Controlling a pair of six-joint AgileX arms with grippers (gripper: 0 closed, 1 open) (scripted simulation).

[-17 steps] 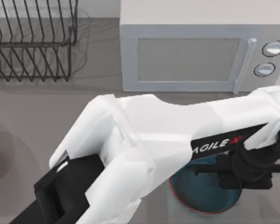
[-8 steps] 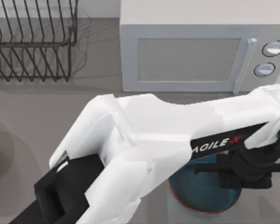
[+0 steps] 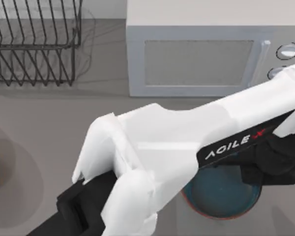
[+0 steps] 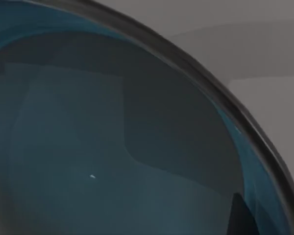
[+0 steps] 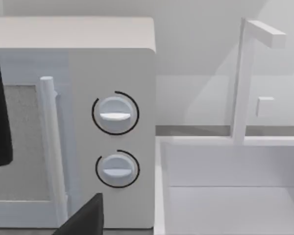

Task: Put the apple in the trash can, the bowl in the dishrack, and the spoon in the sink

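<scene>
One bowl [image 3: 221, 196], one dishrack [image 3: 34, 44], one microwave [image 3: 201, 54]

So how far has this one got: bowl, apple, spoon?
Nothing looks finished. The dark grey wire dishrack holds no bowl. The left gripper is holding the teal-blue glazed bowl, lifted off the grey table before the white microwave. Racking it, binning the apple and sinking the spoon remain.

Teal bowl [image 3: 221, 196], dark grey dishrack [image 3: 34, 49], white microwave [image 3: 206, 54].

surface finishes noted
bowl [image 3: 221, 196] glazed teal, glossy; dishrack [image 3: 34, 44] of thin dark metal wire; microwave [image 3: 201, 54] in smooth matt white; table [image 3: 39, 128] matt grey.
</scene>
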